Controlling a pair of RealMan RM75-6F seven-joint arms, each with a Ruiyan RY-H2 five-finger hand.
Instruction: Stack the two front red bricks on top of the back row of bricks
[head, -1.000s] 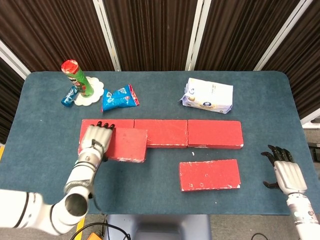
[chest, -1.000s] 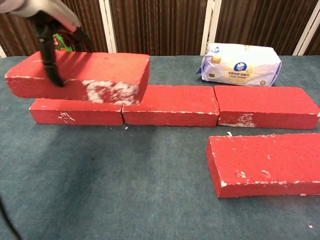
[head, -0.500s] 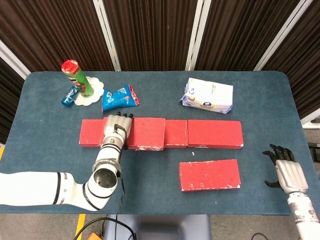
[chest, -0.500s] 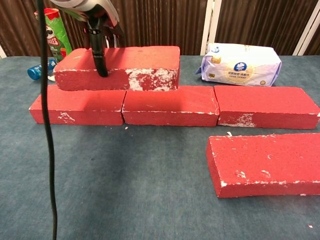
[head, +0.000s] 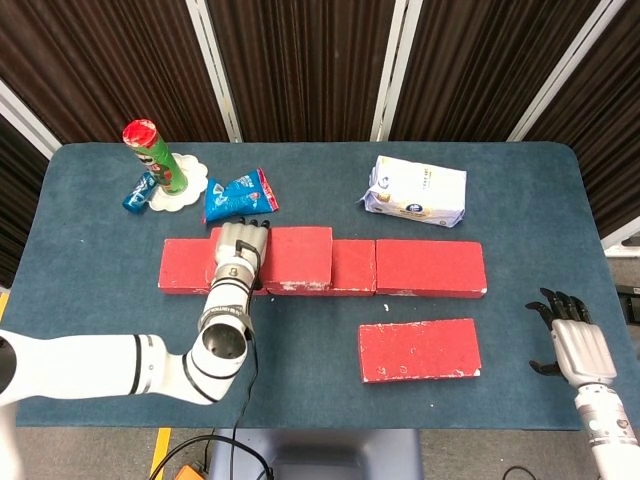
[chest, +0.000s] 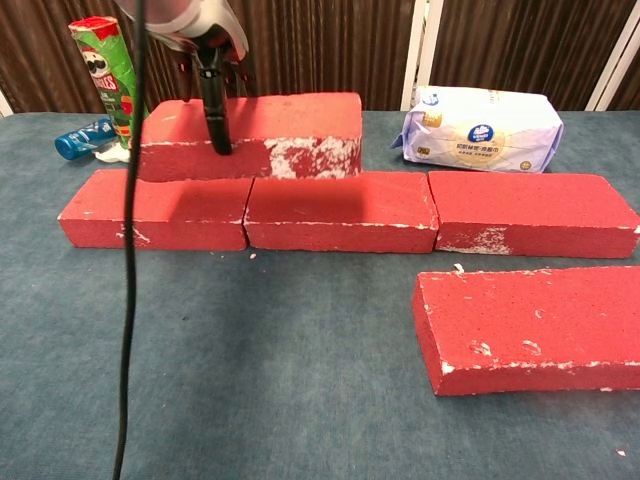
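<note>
My left hand grips a red brick from above, its fingers over the far edge and one down the near face. That brick is held level in the air above the seam between the left brick and the middle brick of the back row, toward their far side. The row's right brick is bare on top. A second front brick lies flat nearer me. At the table's front right corner my right hand stays open and holds nothing.
A green chip can stands and a small blue can lies at the back left beside a blue snack bag. Behind the row's right end lies a white tissue pack. A black cable hangs down the chest view's left.
My left hand has carried the brick from the front left rightward to above the back row, then a little farther back. The right hand has barely shifted.
</note>
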